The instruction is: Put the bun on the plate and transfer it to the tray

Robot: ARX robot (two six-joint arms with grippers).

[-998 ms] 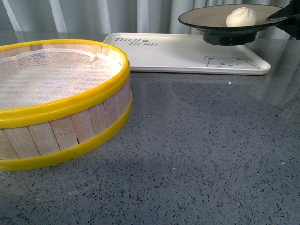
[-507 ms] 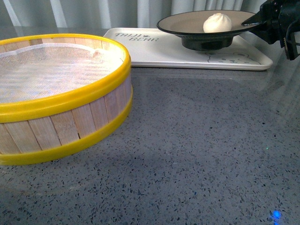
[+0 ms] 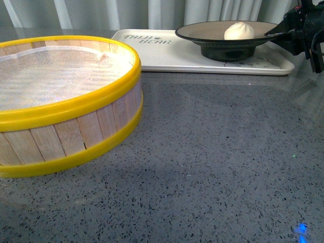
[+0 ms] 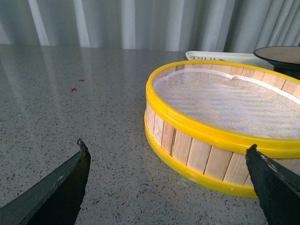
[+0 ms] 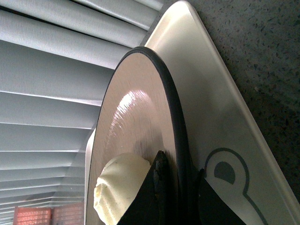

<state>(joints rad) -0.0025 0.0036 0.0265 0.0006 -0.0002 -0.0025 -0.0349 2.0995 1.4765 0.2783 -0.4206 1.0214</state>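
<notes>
Speckled grey countertop fills the foreground of the front view. Near left on it sits a round bamboo steamer with yellow rims and a white mesh liner inside; nothing in it. The left wrist view shows the left gripper low over the counter just short of the steamer, fingers spread wide, nothing between them, not touching the steamer.

Further back, the tray lies flat on the counter past the steamer, dark lettering at its left end. The plate sits over the tray's right half; base looks down on the tray, though contact is hard to confirm. The bun rests on the plate, right of centre.

At the far right, the right gripper pinches the plate's right rim. The right wrist view confirms it: one finger over the rim beside the bun, one under, black rim clamped between. Grey curtain behind.
</notes>
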